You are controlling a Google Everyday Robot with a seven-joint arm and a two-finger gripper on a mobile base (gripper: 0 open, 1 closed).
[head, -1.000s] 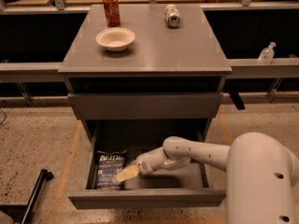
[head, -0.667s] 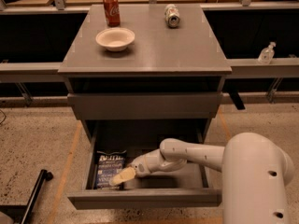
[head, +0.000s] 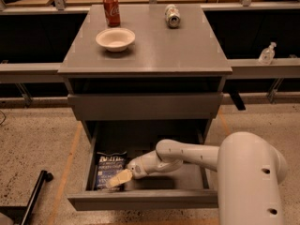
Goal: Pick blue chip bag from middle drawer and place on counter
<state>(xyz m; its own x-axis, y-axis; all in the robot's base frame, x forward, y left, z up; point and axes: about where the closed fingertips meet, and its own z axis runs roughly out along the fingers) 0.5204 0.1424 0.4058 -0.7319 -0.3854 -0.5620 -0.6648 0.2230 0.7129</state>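
The chip bag (head: 108,165) lies flat in the front left corner of the open drawer (head: 140,199), label up, close against the left wall. In that spot it can only be reached from above or from its right side. That would explain why the tool (head: 119,178) comes in low from the right, its pale tip over the bag's lower right corner. The tool is apart, not clamped on the bag, but I cannot tell whether it touches the foil or hangs just above it. The white arm (head: 187,156) runs nearly level across the drawer floor, probably to stay under the closed drawer front (head: 145,107) above. I judge the grasp not yet secure, and the bag is not lifted.

The table (head: 159,46) above already carries a bowl (head: 115,38) at the left. A red can (head: 111,10) stands behind the bowl, and a silver can (head: 172,16) lies on its side at the back. The front and right of the table are bare, so the bag would best go there.
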